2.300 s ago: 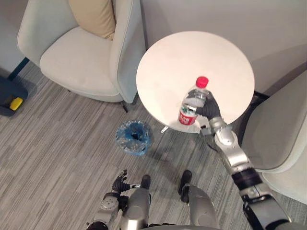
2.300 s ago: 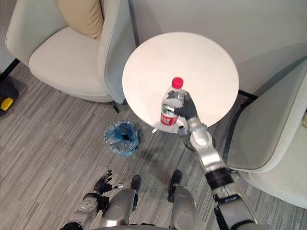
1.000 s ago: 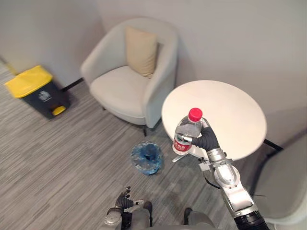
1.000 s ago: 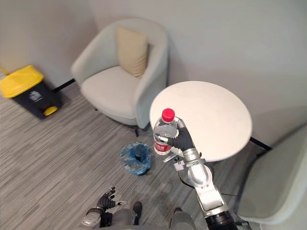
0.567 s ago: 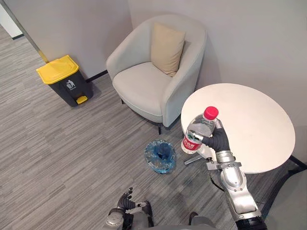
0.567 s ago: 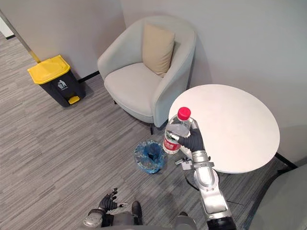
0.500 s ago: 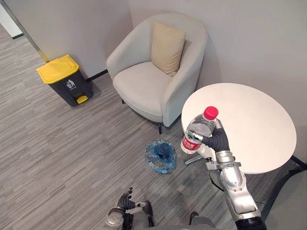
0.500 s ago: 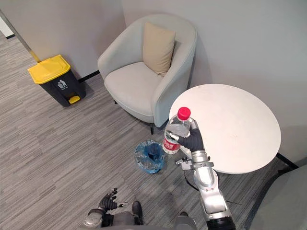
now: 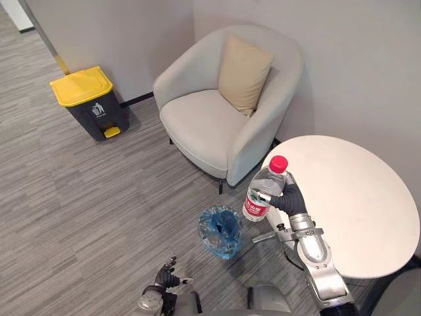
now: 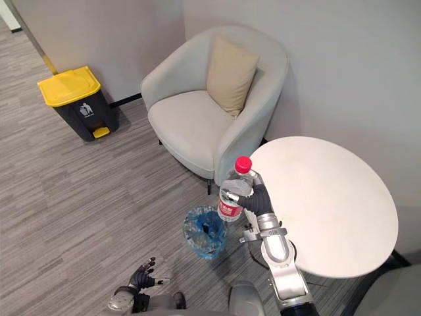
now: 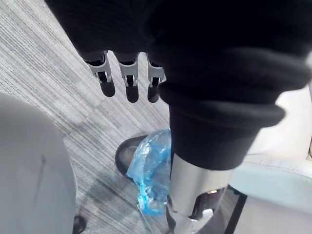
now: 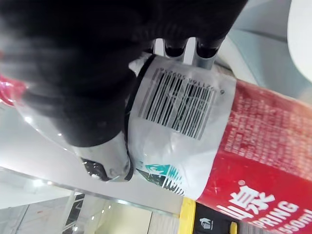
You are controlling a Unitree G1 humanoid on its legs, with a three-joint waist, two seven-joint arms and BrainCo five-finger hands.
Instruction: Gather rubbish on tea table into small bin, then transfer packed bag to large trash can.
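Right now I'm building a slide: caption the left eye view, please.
Right hand holds a red-capped water bottle by the round table, near the blue-bagged small bin on the floor.

R robot hand [image 9: 291, 198] curled — L [image 9: 164, 282] slack

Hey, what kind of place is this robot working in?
Likely an office lounge or waiting corner: a cushioned armchair beside a round tea table, a small bin with a blue liner on the striped grey floor, and a yellow-lidded trash can against the wall.
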